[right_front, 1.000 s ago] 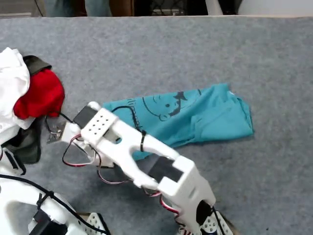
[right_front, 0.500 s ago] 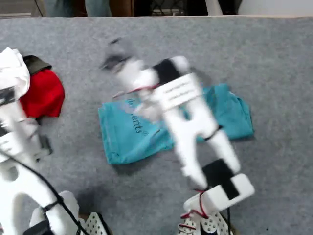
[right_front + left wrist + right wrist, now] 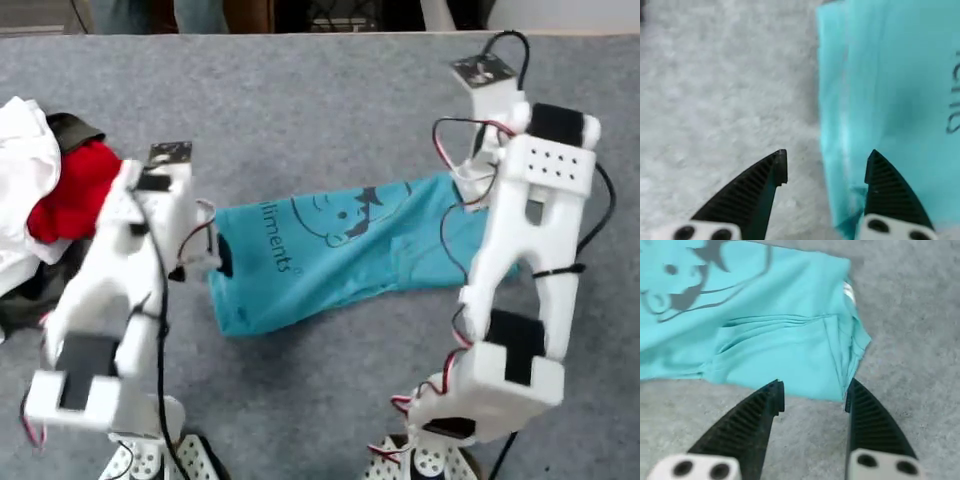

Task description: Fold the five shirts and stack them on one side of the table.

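1. Lying across the middle of the grey carpeted table (image 3: 300, 100), the teal cotton shirt with a dark cartoon print (image 3: 350, 255) looks half-folded into a long strip.
2. The left gripper (image 3: 827, 162) hangs spread apart astride one end; the right gripper (image 3: 812, 390) gapes over the other, neither clamping cloth.
3. A crumpled heap of white, red and dark garments (image 3: 50, 200) sits at the table's edge, so I'd say most of the job is left.

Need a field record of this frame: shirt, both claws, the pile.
shirt: teal fabric T-shirt with dark print, lying partly folded on the grey felt table
left claw: open, straddling the shirt's lettered end
right claw: open, at the shirt's opposite end
pile: red garment, white garment, dark garment, bunched beside the left arm
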